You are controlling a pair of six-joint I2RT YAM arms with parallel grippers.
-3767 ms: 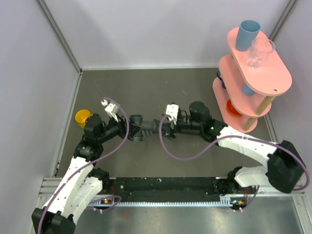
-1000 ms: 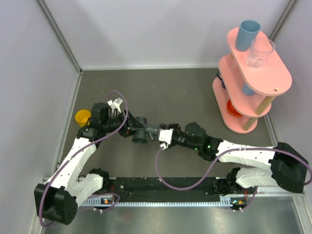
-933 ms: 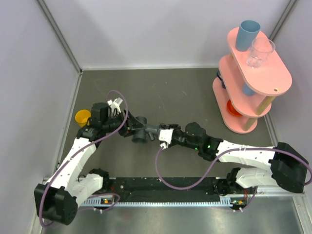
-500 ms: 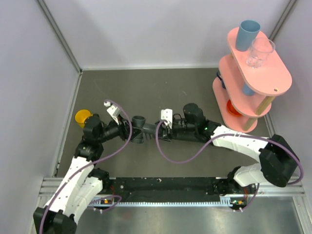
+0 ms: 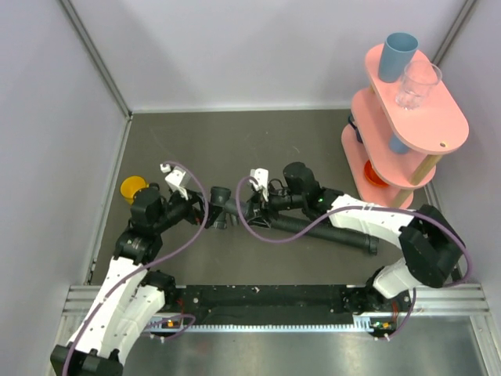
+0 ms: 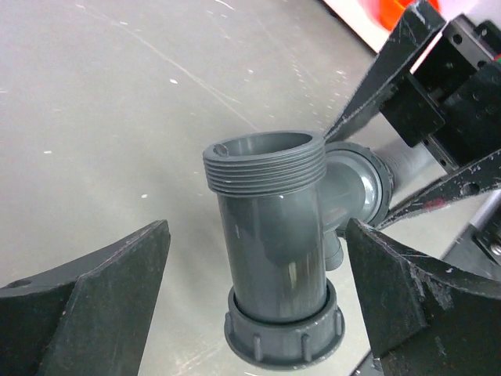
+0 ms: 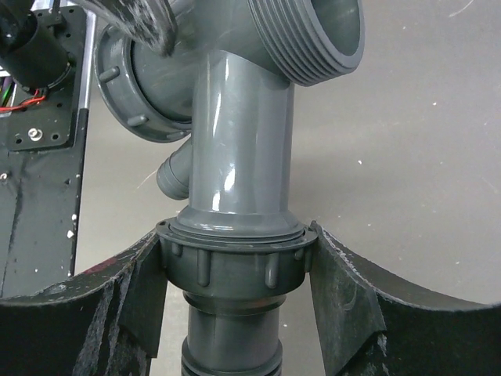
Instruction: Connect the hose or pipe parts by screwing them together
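The dark grey branch fitting (image 5: 221,205) sits between my two grippers at the table's middle left. My left gripper (image 5: 205,213) is open wide around its threaded barrel (image 6: 270,235), and neither finger (image 6: 102,301) touches it. My right gripper (image 5: 252,205) is shut on the ribbed collar (image 7: 235,266) where the black hose (image 5: 313,229) meets the fitting's side branch (image 7: 239,157). Both pads (image 7: 344,301) press on the collar's sides. The hose trails right along the table under my right arm. My left gripper (image 6: 257,235) also sees the right gripper's fingers (image 6: 407,86) behind the fitting.
A yellow cup (image 5: 132,188) stands left of my left arm. A pink tiered stand (image 5: 438,133) at the back right carries a blue cup (image 5: 399,55) and a clear glass (image 5: 419,82). Walls close in on the left, back and right.
My left jaws have opened wide and let go of the fitting. My right gripper has moved slightly left and turned at the wrist, staying at the collar.
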